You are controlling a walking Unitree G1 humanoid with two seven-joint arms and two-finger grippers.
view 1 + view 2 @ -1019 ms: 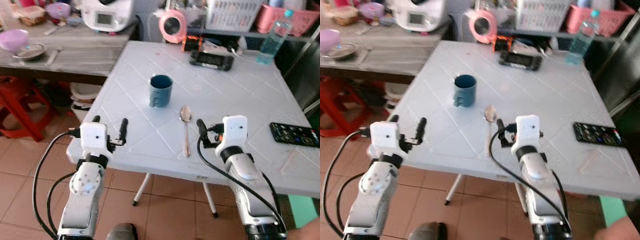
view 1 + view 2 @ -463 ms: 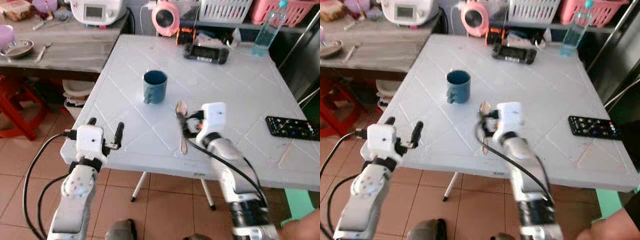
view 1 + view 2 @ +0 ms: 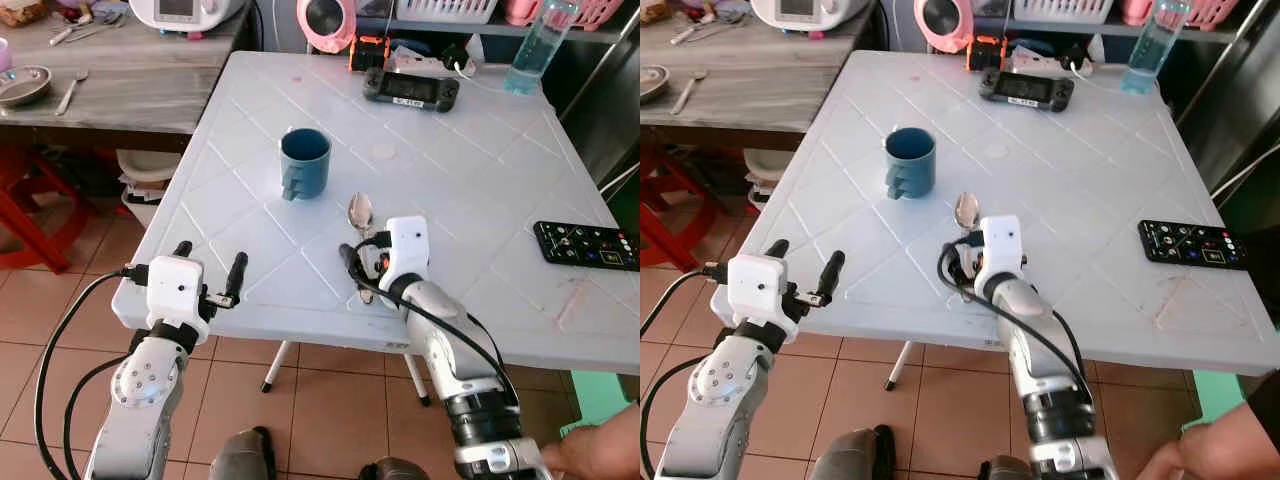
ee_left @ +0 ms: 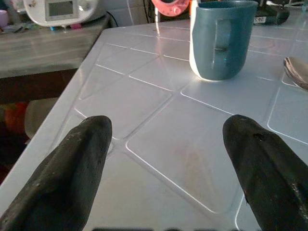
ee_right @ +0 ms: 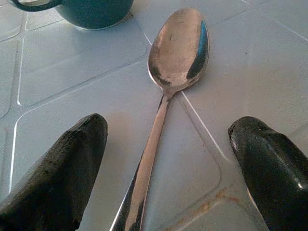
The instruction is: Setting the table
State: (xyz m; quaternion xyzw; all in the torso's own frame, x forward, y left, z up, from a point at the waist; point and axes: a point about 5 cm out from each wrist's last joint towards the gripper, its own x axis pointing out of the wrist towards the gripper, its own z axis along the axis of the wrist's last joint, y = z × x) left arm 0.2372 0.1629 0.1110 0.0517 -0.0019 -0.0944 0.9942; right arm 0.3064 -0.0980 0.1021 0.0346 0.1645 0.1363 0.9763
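**Right tool lined up on the spoon — grasp not made yet**

Step in hand, as I read it: picking up the spoon [image 3: 360,240] for the place setting. It lies flat on the white desk [image 3: 470,190], bowl end toward the blue mug [image 3: 304,163], handle running back to the near edge. Mug stands upright just beyond the spoon's bowl, apart from it.

Right tool [image 5: 159,173] sits low over the handle, fingers spread wide, one each side of the handle — neither touching it in the wrist view. Holding nothing.

Left tool [image 3: 208,272] hovers at the near-left edge of the desk, spread wide and empty, pointed toward the mug.

Next move, my call: drop the right tool the last bit, close on the handle, then lift. Handle is thin and flat on the desk, so the fingers could slip off it.
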